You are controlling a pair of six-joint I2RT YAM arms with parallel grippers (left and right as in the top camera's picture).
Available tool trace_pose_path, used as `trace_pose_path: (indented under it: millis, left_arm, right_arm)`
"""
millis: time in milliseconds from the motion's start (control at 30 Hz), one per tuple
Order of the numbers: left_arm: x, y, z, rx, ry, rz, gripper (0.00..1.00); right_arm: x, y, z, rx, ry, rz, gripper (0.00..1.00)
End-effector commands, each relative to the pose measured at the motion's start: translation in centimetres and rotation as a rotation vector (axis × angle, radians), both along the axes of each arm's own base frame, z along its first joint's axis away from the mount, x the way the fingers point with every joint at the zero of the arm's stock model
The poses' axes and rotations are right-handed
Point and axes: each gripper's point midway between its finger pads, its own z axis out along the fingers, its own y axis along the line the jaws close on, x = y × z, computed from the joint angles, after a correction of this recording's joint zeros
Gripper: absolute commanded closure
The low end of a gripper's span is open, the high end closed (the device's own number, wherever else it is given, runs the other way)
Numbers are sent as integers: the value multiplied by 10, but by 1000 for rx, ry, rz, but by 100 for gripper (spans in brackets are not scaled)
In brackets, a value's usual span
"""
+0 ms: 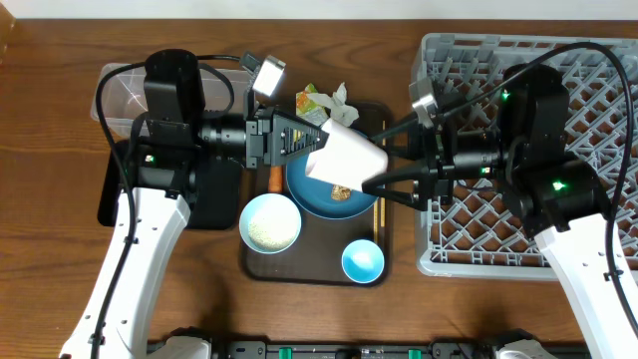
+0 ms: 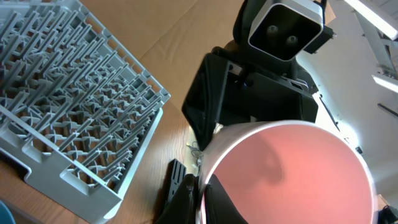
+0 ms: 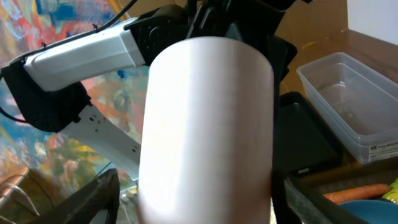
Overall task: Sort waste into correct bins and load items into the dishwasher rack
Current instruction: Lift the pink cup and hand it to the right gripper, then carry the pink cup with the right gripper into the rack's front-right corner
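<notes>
One pink-lined cup (image 1: 344, 157), mid-air: handover toward the rack (image 1: 469, 239) at right, I judge.
Left gripper (image 1: 317, 140) clenches its rim; right gripper (image 1: 385, 158) straddles it, unclenched.

Over desk ctr, a white cup (image 1: 344, 155) is held tilted above a blue dish (image 1: 309, 194) on a brown tray (image 1: 314, 261). It's gripped by the left gripper (image 1: 317, 143) at the end twd the desk's left edge. The right gripper (image 1: 371, 160) is spread either side of the other end. A grey rack (image 1: 449, 55) is set at the far-right corner, w/ a clear tub (image 1: 118, 95) nr the far-left corner.
</notes>
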Motion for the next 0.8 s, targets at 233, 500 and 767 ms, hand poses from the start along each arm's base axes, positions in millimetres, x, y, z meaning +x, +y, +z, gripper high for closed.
trace_pose_path:
  millis: [233,500,767]
  left_arm:
    - [8,0,2,15,18,47,94]
    - [11,0,1,21,17,64,94]
    - [14,0,1,26,42,79,94]
  right_arm:
    - [-2,4,7,1,-48,2,29]
    - [4,4,5,-15,-43,-34,36]
    - [10,8,0,-43,-55,-75,32]
